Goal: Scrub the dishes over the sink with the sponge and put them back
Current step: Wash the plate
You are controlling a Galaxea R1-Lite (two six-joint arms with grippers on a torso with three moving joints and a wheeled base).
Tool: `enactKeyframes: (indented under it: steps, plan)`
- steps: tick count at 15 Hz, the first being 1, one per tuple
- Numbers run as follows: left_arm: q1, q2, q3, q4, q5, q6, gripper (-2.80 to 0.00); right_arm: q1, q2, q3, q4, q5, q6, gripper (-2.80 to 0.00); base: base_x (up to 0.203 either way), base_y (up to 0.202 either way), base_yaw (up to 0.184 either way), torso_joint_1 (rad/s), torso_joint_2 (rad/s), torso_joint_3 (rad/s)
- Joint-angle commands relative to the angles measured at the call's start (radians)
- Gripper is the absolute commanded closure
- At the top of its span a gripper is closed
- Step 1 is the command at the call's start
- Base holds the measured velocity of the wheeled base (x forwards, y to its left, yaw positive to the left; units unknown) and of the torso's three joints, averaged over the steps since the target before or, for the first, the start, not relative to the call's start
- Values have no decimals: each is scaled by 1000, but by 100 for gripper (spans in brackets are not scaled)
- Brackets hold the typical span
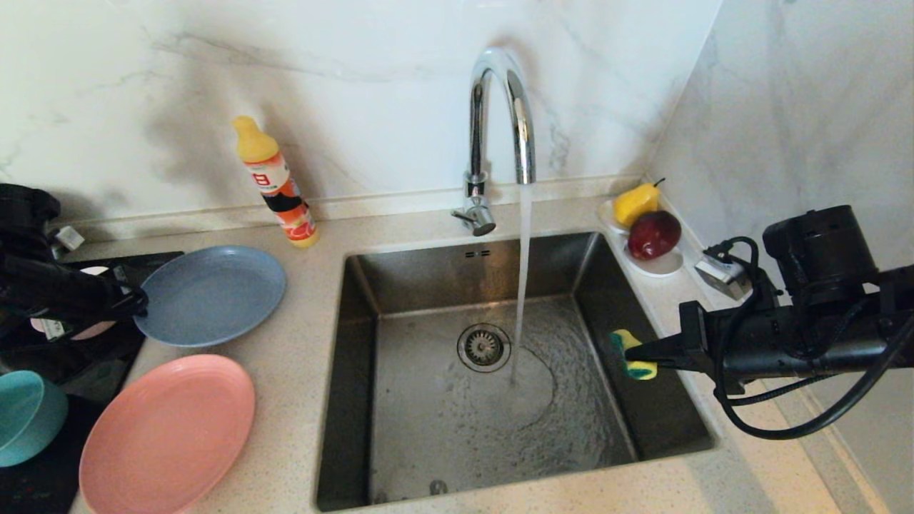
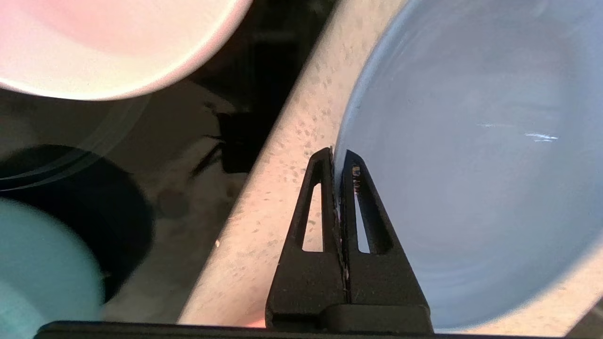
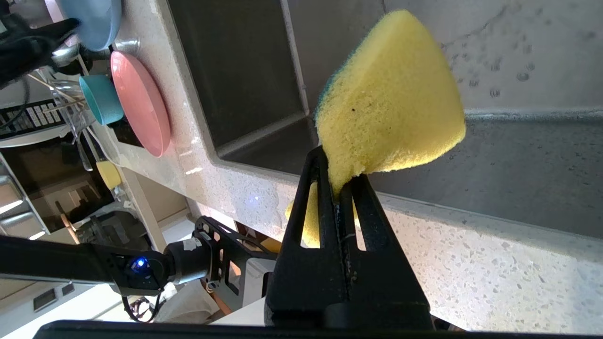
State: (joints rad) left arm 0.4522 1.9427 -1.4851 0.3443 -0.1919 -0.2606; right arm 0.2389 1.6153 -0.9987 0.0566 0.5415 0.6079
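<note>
Marble-walled kitchen, tap running into sink (image 1: 400, 285).
Left gripper (image 2: 338, 155) pinching blue-grey plate (image 1: 214, 293) rim, risking slipping; right gripper (image 3: 337, 165) clamping sponge (image 3: 391, 103).

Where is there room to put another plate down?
Bare counter lies between the salmon-pink plate and the sink, and along the sink's front edge. Left of the blue-grey plate it is crowded: bowls and the left tool gripping its rim.

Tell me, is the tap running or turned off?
Running. A stream of water falls from the faucet into the sink, rippling beside the drain strainer.
</note>
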Motion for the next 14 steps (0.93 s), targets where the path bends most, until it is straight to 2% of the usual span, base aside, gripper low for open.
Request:
enactKeyframes:
  steps: [1, 7, 11, 14]
  plan:
    - [2, -73, -2, 0, -4, -6, 0, 0, -2, 0, 0, 3, 3, 0, 0, 0, 0, 0, 0, 0]
    - [28, -307, 20, 10, -6, 1, 0, 0, -5, 0, 0, 3, 4, 0, 0, 0, 0, 0, 0, 0]
    - [70, -402, 10, 13, -17, 56, 0, 0, -5, 2, 2, 2, 4, 0, 0, 0, 0, 0, 0, 0]
    - [68, -528, 5, 17, -159, 20, 0, 0, -3, 2, 2, 2, 7, 0, 0, 0, 0, 0, 0, 0]
